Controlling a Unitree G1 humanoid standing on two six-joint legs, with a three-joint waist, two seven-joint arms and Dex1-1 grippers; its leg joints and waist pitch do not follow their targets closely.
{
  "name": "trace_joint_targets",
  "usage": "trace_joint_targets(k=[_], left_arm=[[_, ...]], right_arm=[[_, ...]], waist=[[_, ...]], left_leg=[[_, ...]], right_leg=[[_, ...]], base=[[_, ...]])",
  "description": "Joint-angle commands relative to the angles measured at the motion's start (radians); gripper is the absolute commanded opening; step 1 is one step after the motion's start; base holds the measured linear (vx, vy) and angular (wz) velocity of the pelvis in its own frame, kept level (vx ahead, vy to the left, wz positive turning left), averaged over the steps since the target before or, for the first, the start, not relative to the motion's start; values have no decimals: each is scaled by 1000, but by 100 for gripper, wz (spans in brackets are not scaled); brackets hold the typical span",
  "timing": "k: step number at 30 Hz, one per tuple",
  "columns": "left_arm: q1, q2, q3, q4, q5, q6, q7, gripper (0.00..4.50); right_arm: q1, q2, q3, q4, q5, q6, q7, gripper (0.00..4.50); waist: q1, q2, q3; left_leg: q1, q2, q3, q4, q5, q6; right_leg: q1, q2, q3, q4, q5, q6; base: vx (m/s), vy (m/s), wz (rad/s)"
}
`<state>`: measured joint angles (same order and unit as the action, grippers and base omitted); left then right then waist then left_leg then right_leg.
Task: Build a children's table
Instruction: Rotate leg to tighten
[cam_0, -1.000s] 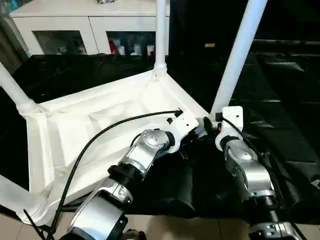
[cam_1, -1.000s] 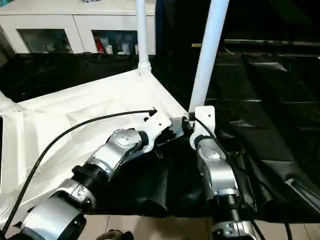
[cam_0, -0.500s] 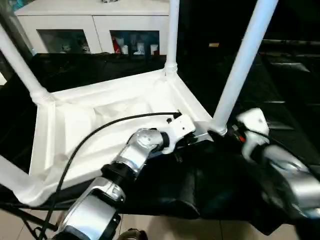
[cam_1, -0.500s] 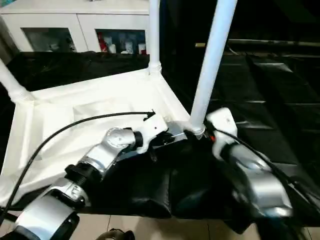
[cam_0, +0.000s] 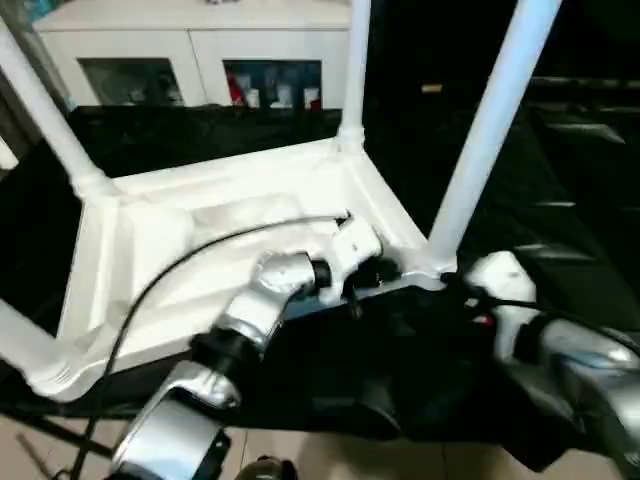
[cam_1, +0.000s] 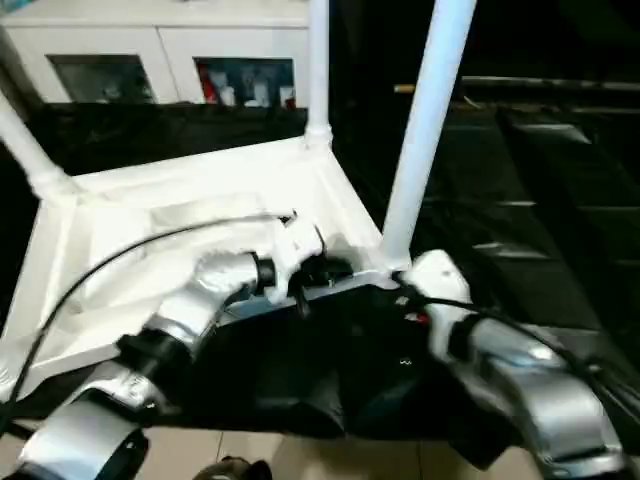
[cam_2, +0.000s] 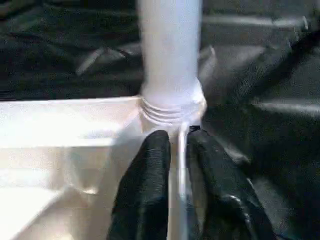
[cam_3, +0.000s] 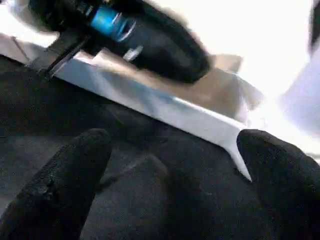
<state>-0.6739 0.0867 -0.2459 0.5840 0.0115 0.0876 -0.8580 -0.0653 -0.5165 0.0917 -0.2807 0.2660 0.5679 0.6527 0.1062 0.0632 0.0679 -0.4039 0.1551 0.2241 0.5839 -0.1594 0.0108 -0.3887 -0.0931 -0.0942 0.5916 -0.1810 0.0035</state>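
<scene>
**Upturned on dark tabletop: white table, legs up**

Across the black-draped tabletop (cam_0: 570, 190), children's table (cam_0: 200, 230) lying top-down, ribbed underside facing up. Legs standing in the corner sockets: near-right leg (cam_0: 480, 150) leaning slightly, far-right leg (cam_0: 352, 70) upright, far-left leg (cam_0: 45, 110) slanting outward, with a near-left leg (cam_0: 25, 350) at the picture's edge.

At the near-right corner, left claw (cam_2: 177, 142) narrow, one black finger (cam_2: 150, 170) on either side of the thin white rim, just below the threaded collar of that leg. Real pinch or mere straddle: cannot tell. Black cable (cam_0: 180, 260) arching over the silver forearm and across the underside.

Just beside the same corner, over black cloth, right claw (cam_3: 177, 142) spread wide, holding nothing, fingers well apart.

Behind the table, white cabinet (cam_0: 200, 45) with glass-fronted shelves; red and pale packages (cam_0: 270, 95) inside, labels too small to read.
</scene>
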Motion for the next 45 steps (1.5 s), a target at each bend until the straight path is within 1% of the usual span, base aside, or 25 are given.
trace_joint_targets(k=[1,3,4,5,7,8,9,13,14,15,16,17,18,19,20,24,25,26,27,28,29,31,36,42,45], left_arm=[[29,39,35,-65,-18,50,-6,111],[60,82,57,-139,-37,100,-25,125],[93,123,66,-209,-50,150,-48,129],[93,123,66,-210,-50,151,-48,135],[139,174,66,-297,-65,209,-83,144],[157,192,67,-328,-72,227,-94,163],[196,229,72,-396,-90,271,-117,169],[251,281,74,-492,-125,329,-159,194],[276,307,72,-535,-143,356,-183,206],[308,348,63,-600,-170,403,-217,206],[344,396,50,-677,-199,462,-257,214],[344,396,50,-677,-199,462,-257,214],[350,404,49,-693,-202,478,-259,225],[355,407,47,-705,-192,492,-247,250],[355,407,47,-705,-192,492,-247,250],[366,413,30,-711,-140,502,-199,277],[372,419,19,-707,-117,504,-175,292],[377,427,9,-707,-103,512,-151,301],[377,427,9,-707,-103,512,-151,301],[383,429,4,-703,-91,520,-126,301],[391,428,-1,-697,-77,535,-92,301],[398,426,-7,-695,-71,540,-80,301],[427,418,-28,-717,-68,554,-75,301],[436,413,-44,-703,-39,552,-12,301],[433,416,-42,-686,-23,538,17,301]], right_arm=[[-5,19,13,-28,-2,16,-26,450],[-8,47,33,-27,-11,11,-47,450],[-15,72,45,-18,-22,-2,-68,450],[-15,72,45,-18,-22,-2,-69,450],[-26,106,46,0,-25,-10,-95,450],[-31,119,46,10,-28,-16,-104,450],[-41,147,46,34,-34,-25,-128,450],[-59,181,48,75,-43,-44,-155,450],[-71,196,54,97,-50,-56,-163,450],[-98,218,69,138,-68,-84,-176,450],[-146,252,89,208,-89,-122,-194,450],[-146,252,89,208,-89,-122,-194,450],[-163,266,93,232,-93,-133,-199,450],[-202,300,96,281,-100,-153,-215,450],[-202,300,96,281,-100,-153,-215,450],[-271,385,79,380,-104,-204,-274,450],[-295,409,63,426,-111,-231,-313,450],[-317,428,43,472,-117,-260,-349,450],[-317,428,43,472,-117,-260,-349,450],[-337,445,18,514,-116,-283,-386,450],[-380,478,-67,597,-91,-315,-481,450],[-404,495,-133,648,-67,-332,-550,450],[-416,474,-185,715,-79,-374,-629,450],[-455,440,-261,801,-80,-453,-704,450],[-485,400,-297,849,-71,-487,-723,450]], waist=[[-2,-29,-62],[-7,-27,-61],[-10,-26,-62],[-14,-22,-61],[-17,-26,-60],[-15,-22,-62],[-18,-23,-59],[-18,-19,-57],[-18,-22,-57],[-16,-19,-59],[-21,-26,-55],[-26,-23,-53],[-28,-24,-53],[-27,-28,-50],[-28,-24,-50],[-26,-23,-53],[-27,-24,-53],[-30,-20,-55],[-32,-21,-55],[-29,-20,-58],[-28,-19,-59],[-30,-18,-58],[-25,-17,-60],[-23,-20,-58],[-26,-24,-58]], left_leg=[[32,92,-61,-72,-296,36],[28,93,-64,-76,-287,31],[32,93,-63,-76,-292,25],[32,94,-64,-79,-292,19],[35,93,-62,-81,-311,6],[37,96,-64,-81,-310,-2],[37,95,-62,-85,-321,-12],[43,94,-61,-88,-349,-40],[44,94,-62,-88,-356,-49],[46,94,-62,-88,-360,-58],[41,92,-60,-90,-355,-54],[36,89,-64,-92,-357,-58],[35,90,-63,-92,-359,-61],[45,90,-59,-91,-368,-65],[47,89,-60,-90,-375,-73],[47,89,-60,-90,-361,-78],[43,88,-61,-92,-353,-81],[48,89,-59,-91,-355,-91],[47,87,-60,-91,-354,-92],[48,87,-58,-90,-337,-93],[49,86,-57,-88,-326,-88],[49,84,-57,-88,-337,-89],[57,84,-52,-89,-335,-101],[59,83,-54,-87,-376,-105],[55,80,-55,-86,-385,-99]], right_leg=[[26,-95,63,-88,-305,-180],[27,-95,63,-84,-309,-178],[24,-91,63,-84,-312,-173],[23,-91,64,-82,-311,-175],[20,-88,65,-84,-325,-169],[21,-91,66,-79,-319,-172],[16,-88,67,-81,-323,-170],[10,-85,70,-81,-341,-166],[10,-88,72,-78,-339,-168],[10,-90,71,-75,-338,-170],[10,-87,72,-78,-338,-169],[12,-88,71,-72,-349,-174],[14,-86,71,-72,-355,-171],[5,-82,74,-78,-360,-165],[5,-84,75,-77,-359,-172],[4,-83,77,-71,-324,-168],[10,-81,75,-69,-315,-166],[4,-80,76,-67,-299,-170],[7,-80,76,-67,-294,-173],[9,-80,76,-65,-269,-174],[10,-77,75,-63,-248,-176],[10,-77,75,-64,-259,-184],[5,-70,73,-60,-228,-162],[4,-73,75,-68,-284,-145],[7,-75,73,-70,-312,-141]], base=[[0,0,0],[0,0,0],[0,0,0],[0,0,0],[0,0,0],[0,0,0],[0,0,0],[0,0,0],[0,0,0],[0,0,0],[0,0,0],[0,0,0],[0,0,0],[0,0,0],[0,0,0],[0,0,0],[0,0,0],[0,0,0],[0,0,0],[0,0,0],[0,0,0],[0,0,0],[0,0,0],[0,0,0],[0,0,0]])
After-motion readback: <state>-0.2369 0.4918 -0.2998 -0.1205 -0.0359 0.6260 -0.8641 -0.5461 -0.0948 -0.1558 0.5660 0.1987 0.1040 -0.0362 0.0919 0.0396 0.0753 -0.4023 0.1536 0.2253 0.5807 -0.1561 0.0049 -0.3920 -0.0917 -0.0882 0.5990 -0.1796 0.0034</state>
